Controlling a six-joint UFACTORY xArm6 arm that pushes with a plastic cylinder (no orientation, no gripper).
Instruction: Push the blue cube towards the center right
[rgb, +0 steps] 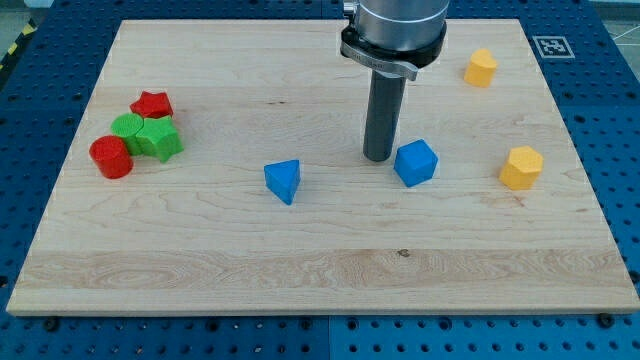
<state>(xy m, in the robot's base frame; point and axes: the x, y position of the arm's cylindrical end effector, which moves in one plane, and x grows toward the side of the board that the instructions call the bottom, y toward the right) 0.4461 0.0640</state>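
Note:
The blue cube (416, 162) sits on the wooden board (320, 260), right of the middle. My tip (379, 157) stands on the board just to the cube's left, very close to it or touching its left face. The rod rises straight up to the arm's head at the view's top. A yellow hexagonal block (521, 167) lies to the cube's right, near the board's right edge.
A blue triangular block (284, 180) lies left of my tip. A second yellow block (481, 67) sits at the top right. At the left, a red star (152, 104), a green round block (127, 126), a green star (158, 139) and a red cylinder (111, 157) cluster together.

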